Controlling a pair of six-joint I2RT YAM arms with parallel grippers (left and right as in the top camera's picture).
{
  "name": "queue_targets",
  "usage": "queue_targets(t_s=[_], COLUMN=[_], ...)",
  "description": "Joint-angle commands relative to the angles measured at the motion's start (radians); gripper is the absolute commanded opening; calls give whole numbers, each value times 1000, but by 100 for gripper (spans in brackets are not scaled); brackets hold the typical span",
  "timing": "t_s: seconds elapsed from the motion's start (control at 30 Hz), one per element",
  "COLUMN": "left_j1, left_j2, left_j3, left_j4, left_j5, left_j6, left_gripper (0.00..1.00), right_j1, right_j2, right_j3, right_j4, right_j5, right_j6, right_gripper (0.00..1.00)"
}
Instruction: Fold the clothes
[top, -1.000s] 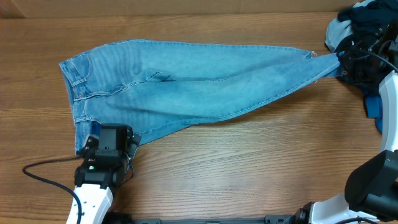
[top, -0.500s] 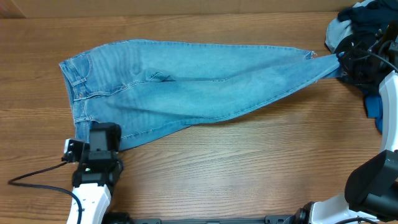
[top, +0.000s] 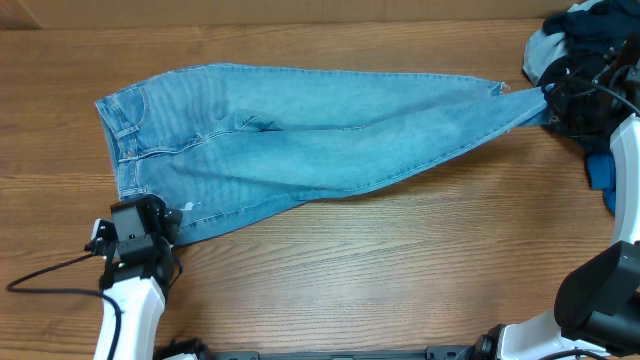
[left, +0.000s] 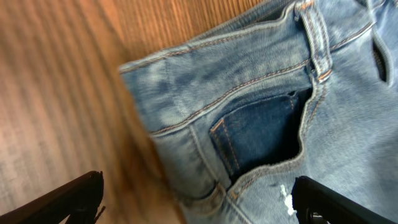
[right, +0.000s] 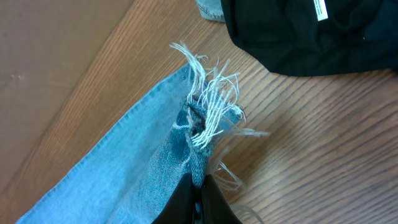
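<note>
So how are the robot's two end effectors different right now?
The left end effector is wide open; the right end effector is shut. The left grips nothing, while the right pinches the frayed hem of the jeans. The left is by the waist pocket, the right by the leg end. Both are at the same jeans.
</note>
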Motion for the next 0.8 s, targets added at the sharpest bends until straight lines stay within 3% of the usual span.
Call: queue_targets(t_s=[0.0,0.1,0.27,0.37,0.43,0.47,0.77], left_j1=[12,40,103,122,126,126,126], left_j2=[89,143,221,255,269,270,190], left_j3=[-8,-8,-8,-8,-8,-8,113], left_j4=[88,138,201,241,262,267,241], left_j5=[48,79,173,208,214,216,288], left_j6=[57,62,121,121,121,121,146], left_gripper=[100,100,81,48,23,4,4], right_j1=[-10,-10,-10,-10,-10,-10,-10], right_j2=[-31,-31,-31,-31,-31,-31,-31], right_j3=[32,32,32,32,32,32,32], right_j4=[10,6,6,6,6,6,-14], right_j5=[10,10,10,10,10,10,63], right_j6=[-6,-6,-3,-3,-3,-3,32], right_gripper=[4,4,4,4,4,4,4])
